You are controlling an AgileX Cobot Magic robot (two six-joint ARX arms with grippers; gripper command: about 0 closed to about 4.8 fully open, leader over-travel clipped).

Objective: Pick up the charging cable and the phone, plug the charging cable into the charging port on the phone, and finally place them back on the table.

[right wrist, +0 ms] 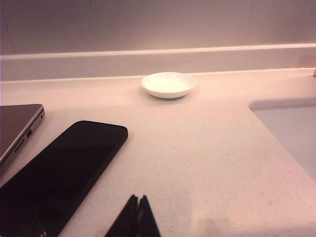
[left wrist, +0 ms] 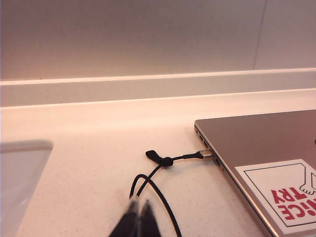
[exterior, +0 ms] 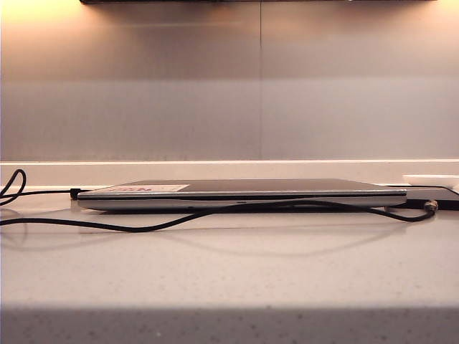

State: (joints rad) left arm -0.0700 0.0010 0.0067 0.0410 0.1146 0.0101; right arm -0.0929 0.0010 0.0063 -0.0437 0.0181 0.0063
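Note:
The charging cable [exterior: 129, 228] is a long thin black cord lying on the table [exterior: 229, 279] in front of the closed laptop [exterior: 244, 190]. Its plug tip [exterior: 431, 206] rests at the right. The phone [right wrist: 64, 168], a flat black slab, lies face up beside the laptop's corner [right wrist: 19, 123]; in the exterior view only its dark edge [exterior: 439, 195] shows. The charging port cannot be made out. My left gripper [left wrist: 138, 203] hangs shut and empty over a loop of black cord [left wrist: 160, 197]. My right gripper [right wrist: 138, 198] is shut and empty, close to the phone. Neither gripper appears in the exterior view.
The charging cable's other end, with a tie, is plugged into the laptop's side edge [left wrist: 217, 163]. A small white dish [right wrist: 169, 84] sits near the back wall. A sunken basin [right wrist: 291, 128] lies beyond the phone, and another basin [left wrist: 19, 177] is beside the left gripper.

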